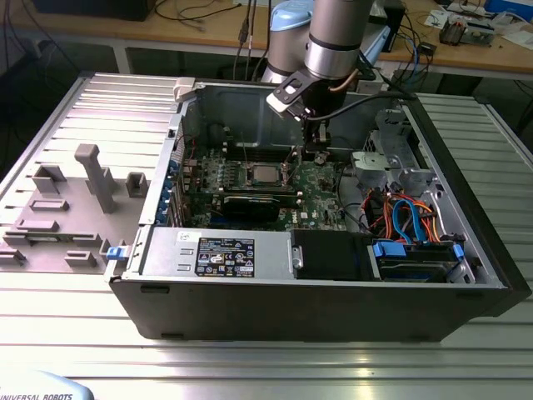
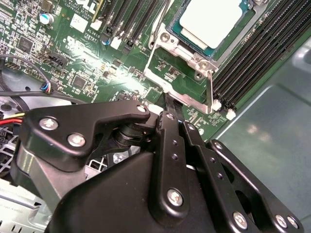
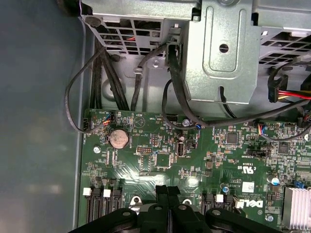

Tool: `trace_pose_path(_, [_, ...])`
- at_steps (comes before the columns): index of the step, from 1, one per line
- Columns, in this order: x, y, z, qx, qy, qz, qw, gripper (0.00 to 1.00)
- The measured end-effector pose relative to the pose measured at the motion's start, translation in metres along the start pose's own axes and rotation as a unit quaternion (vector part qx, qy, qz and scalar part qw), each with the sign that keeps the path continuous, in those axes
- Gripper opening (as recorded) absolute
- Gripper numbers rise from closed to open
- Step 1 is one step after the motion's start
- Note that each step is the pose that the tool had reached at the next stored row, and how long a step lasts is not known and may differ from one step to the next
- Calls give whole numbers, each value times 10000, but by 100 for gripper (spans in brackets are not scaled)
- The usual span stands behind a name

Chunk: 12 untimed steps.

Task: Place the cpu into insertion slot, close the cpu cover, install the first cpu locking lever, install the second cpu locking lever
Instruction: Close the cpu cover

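The hand (image 2: 176,114) hangs low inside the open computer case (image 1: 333,308). Its fingers are pinched narrow with nothing visible between them, tips just beside the cover frame (image 2: 192,99). The chip (image 2: 214,22) sits in its socket (image 2: 201,60), upper right of the second wrist view. A sideways slip here could scrape the board or knock the chip askew. The case rests on a ribbed metal surface (image 1: 466,367). Cluttered wooden benches (image 1: 208,25) cross the top of the exterior view.

printed label (image 1: 224,252) on power supply (image 1: 162,250), lettering on motherboard (image 3: 160,179)
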<state>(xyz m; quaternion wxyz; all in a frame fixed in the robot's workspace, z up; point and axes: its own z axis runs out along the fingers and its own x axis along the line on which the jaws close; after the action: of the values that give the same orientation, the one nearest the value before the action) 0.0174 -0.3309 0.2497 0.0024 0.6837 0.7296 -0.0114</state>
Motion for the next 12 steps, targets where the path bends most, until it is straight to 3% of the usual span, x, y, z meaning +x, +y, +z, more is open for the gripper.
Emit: trace_pose_path(12, [2, -31, 0, 0, 0, 0, 10000, 11])
